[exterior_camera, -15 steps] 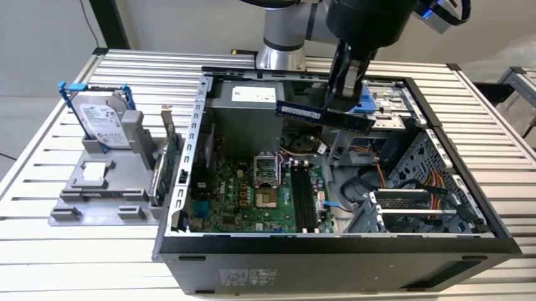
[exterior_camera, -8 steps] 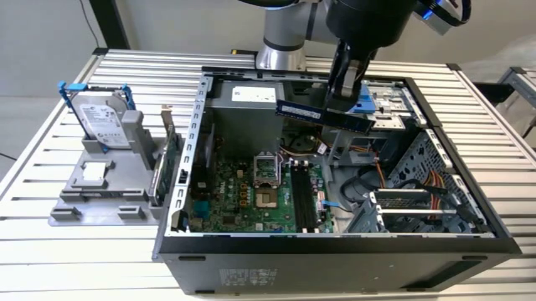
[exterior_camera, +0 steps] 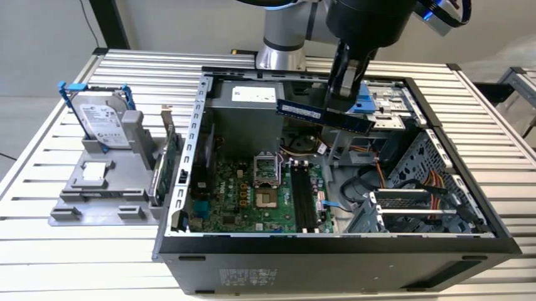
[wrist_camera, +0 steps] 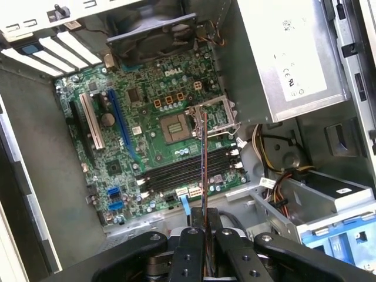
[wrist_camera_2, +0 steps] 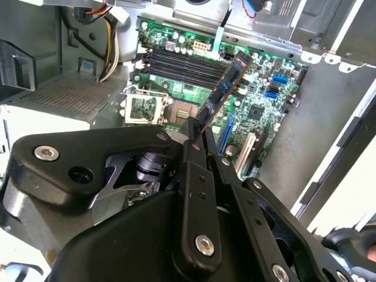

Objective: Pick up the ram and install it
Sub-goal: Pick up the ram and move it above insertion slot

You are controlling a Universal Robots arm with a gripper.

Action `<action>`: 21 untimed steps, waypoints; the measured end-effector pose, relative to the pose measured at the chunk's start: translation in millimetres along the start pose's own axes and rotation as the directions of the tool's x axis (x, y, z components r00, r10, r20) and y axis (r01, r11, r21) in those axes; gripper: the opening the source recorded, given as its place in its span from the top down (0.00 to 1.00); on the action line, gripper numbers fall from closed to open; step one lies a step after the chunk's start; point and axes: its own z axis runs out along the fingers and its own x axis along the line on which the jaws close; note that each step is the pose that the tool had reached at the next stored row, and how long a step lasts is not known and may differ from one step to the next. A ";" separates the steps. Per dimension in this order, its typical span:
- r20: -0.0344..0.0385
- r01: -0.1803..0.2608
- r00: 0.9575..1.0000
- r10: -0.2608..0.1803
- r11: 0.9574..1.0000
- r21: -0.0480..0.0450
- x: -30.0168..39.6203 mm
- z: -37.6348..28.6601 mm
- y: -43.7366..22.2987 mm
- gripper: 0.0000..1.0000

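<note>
Aluminium slats form the table [exterior_camera: 469, 113], the biggest thing in the exterior view. An open computer case [exterior_camera: 335, 263] lies on its side on it, with its black wall nearest the camera. On the floor of the case is the green motherboard [exterior_camera: 243, 200], which shows in both wrist views too [wrist_camera_2: 258, 88] [wrist_camera: 153, 141]. A silver power supply [wrist_camera: 288, 53] sits against the far end of the case.

Just to the exterior view's left of the case, a grey stand [exterior_camera: 100, 182] rests on the table. It holds a silver hard drive [exterior_camera: 105, 125] upright in a blue frame. A green card [exterior_camera: 173, 163] stands on edge at the stand's side, just beside the case wall.

From above, the black gripper [exterior_camera: 343, 94] reaches down over the far part of the case. Its fingers are clenched on the ram [exterior_camera: 322, 115], grasping the blue stick somewhat toward the end at the exterior view's right. That end sits a little lower than the other. The ram hangs in the air above the case's inside, clear of the motherboard. In the second wrist view the ram [wrist_camera_2: 226, 85] juts out from the fingertips [wrist_camera_2: 198, 126] over the board. In the first wrist view it shows edge-on [wrist_camera: 203, 158] as a thin line. There it crosses the dark memory slots [wrist_camera: 188, 167] beside the square processor socket [wrist_camera: 176, 126], apart from both.
</note>
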 end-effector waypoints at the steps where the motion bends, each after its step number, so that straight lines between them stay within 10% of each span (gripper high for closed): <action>1: 0.000 -0.003 1.000 0.003 1.000 0.000 0.0 0.0 0.0 1.00; 21: 0.001 -0.061 0.998 0.061 0.998 0.002 0.0 0.3 0.0 1.00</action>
